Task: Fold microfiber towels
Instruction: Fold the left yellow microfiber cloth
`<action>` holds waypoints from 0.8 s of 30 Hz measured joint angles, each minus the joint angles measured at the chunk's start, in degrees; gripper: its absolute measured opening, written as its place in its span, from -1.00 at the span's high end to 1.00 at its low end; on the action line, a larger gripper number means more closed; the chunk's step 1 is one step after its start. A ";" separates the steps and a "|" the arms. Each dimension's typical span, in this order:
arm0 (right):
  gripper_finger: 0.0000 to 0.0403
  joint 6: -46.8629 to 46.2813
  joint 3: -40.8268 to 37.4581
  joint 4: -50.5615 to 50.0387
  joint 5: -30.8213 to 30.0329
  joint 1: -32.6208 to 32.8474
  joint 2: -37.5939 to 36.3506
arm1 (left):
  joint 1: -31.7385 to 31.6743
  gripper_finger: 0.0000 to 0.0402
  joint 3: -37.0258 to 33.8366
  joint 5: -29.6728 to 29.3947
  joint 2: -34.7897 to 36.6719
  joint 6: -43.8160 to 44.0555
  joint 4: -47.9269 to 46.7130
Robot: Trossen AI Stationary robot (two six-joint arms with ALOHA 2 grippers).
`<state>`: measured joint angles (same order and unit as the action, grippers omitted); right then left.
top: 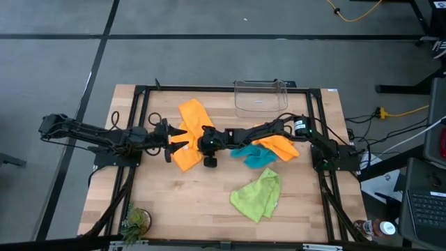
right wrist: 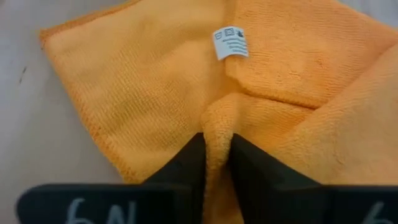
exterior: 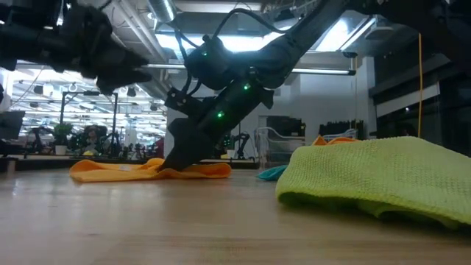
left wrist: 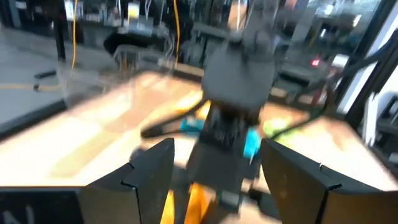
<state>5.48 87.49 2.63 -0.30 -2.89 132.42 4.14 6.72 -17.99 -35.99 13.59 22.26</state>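
Grey floor [top: 209, 63] crossed by dark lines surrounds the wooden table [top: 209, 202]; bright ceiling lights [exterior: 346, 33] glow behind.

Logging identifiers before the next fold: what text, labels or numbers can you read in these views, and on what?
"6N", or close to it: pale marks on the right gripper, only partly in frame in the right wrist view.
White care tag on the orange towel pinched in the right gripper's fingers: printed, too small to read.
Pale mark low on the left gripper: cut off, unreadable.
Nothing else legible.
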 joint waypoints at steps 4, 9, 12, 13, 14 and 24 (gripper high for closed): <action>0.76 -1.74 0.01 0.00 0.13 -0.21 0.00 | 0.02 -0.15 0.00 0.00 -0.02 1.92 -5.75; 0.69 -1.92 0.05 -0.44 0.73 -0.40 -0.04 | 0.02 -0.15 0.00 -0.03 -0.10 3.93 -7.74; 0.48 -1.97 0.06 -0.42 1.93 -0.44 -0.04 | 0.02 -0.15 0.00 -0.49 -0.52 4.02 -7.81; 0.40 -2.03 0.05 -0.35 1.92 -0.44 -0.04 | 0.00 -0.15 0.00 -0.73 -0.63 4.03 -7.83; 0.32 -2.08 0.05 -0.29 1.93 -0.44 -0.04 | 0.00 -0.15 0.00 -0.82 -0.85 4.04 -7.68; 0.07 -5.30 0.05 1.26 1.99 -0.79 -0.04 | 0.00 -0.15 0.00 -1.04 -1.57 4.04 -7.74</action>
<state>0.18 87.55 3.90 1.70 -3.69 132.38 4.14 6.72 -19.03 -37.56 17.63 14.52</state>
